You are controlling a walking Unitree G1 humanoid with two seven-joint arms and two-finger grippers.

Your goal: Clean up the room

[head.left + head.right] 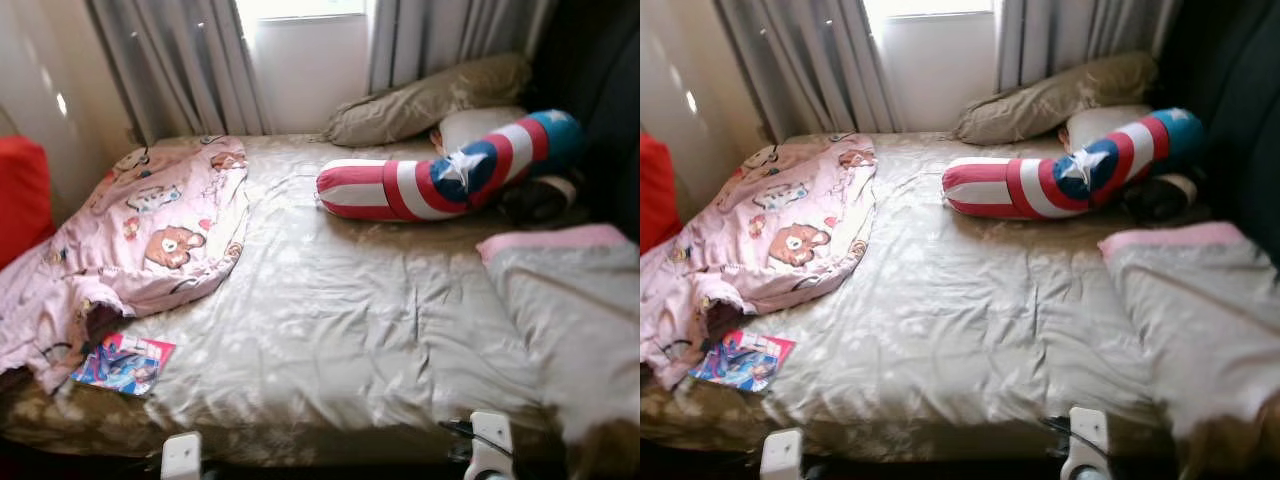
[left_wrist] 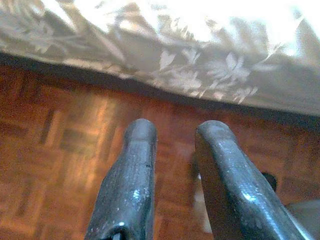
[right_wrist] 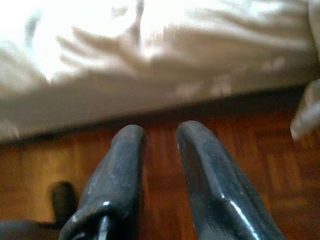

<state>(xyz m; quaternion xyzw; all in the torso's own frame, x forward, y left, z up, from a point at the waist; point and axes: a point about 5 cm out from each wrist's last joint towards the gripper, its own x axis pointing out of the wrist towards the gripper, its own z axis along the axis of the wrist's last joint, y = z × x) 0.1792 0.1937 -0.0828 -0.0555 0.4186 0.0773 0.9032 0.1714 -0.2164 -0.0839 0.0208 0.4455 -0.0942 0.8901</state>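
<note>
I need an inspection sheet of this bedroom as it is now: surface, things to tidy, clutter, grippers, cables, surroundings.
Surface: bed with a wrinkled beige floral sheet.
Job's things: pink cartoon blanket crumpled on the bed's left side; colourful booklet lying near the front left edge, just below the blanket.
Clutter: red, white and blue star bolster across the head end; beige pillow behind it; grey blanket with pink edge on the right.
Grippers: left gripper and right gripper hang low over the wooden floor by the bed edge, fingers slightly apart, holding nothing.
Cables: black cable at the right gripper.
Surroundings: grey curtains around a bright window; red cushion at far left.
</note>
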